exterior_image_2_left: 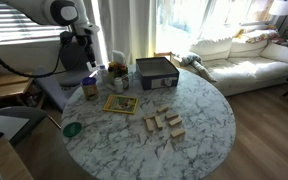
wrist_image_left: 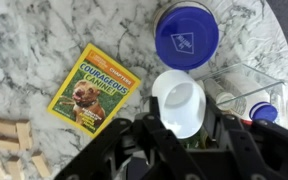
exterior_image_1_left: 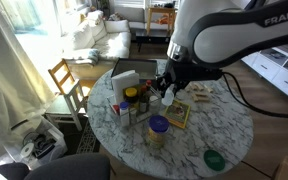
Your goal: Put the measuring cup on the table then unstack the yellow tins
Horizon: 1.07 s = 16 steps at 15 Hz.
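Note:
My gripper (wrist_image_left: 179,125) is shut on the measuring cup (wrist_image_left: 180,100). In the wrist view I look straight down into its white inside, and the dark fingers (wrist_image_left: 144,130) press on both sides of it. In both exterior views the gripper (exterior_image_1_left: 167,88) (exterior_image_2_left: 89,66) hangs high over the cluttered side of the marble table (exterior_image_1_left: 219,125) (exterior_image_2_left: 209,115). The cup itself is a small white shape there. The yellow tins are hidden; only a dark greenish patch shows under the cup.
A blue-lidded jar (wrist_image_left: 186,35) (exterior_image_1_left: 158,127) stands close to the cup. A dog-cover book (wrist_image_left: 94,88) (exterior_image_2_left: 121,103) lies beside it. Also here are a clear glass (wrist_image_left: 234,85), wooden blocks (exterior_image_2_left: 164,122), a grey box (exterior_image_2_left: 156,72) and a green disc (exterior_image_1_left: 214,158).

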Available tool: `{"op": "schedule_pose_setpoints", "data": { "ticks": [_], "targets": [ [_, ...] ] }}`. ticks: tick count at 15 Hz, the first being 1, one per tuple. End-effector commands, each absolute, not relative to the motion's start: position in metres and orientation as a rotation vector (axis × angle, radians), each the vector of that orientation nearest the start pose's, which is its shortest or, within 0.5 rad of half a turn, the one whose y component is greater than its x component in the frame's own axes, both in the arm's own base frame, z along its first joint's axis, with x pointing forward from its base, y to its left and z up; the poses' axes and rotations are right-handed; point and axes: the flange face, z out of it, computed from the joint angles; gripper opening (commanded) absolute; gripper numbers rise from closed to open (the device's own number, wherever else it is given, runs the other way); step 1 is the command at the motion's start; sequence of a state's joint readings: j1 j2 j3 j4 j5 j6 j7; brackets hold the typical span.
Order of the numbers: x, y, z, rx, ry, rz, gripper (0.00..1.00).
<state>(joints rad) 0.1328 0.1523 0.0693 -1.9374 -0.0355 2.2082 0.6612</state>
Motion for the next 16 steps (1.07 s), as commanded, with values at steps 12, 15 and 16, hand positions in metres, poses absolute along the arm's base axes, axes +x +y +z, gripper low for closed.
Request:
{"op": "schedule_pose_setpoints", "data": {
  "ticks": [12, 15, 16],
  "targets": [
    [0.601, 0.064, 0.392, -3.19, 0.508, -0.081, 0.19],
    [0.605, 0.023, 0.342, -3.183, 0.405, 0.029, 0.19],
    [0.606, 0.012, 0.33, -3.172, 0.358, 0.061, 0.19]
  ]
}}
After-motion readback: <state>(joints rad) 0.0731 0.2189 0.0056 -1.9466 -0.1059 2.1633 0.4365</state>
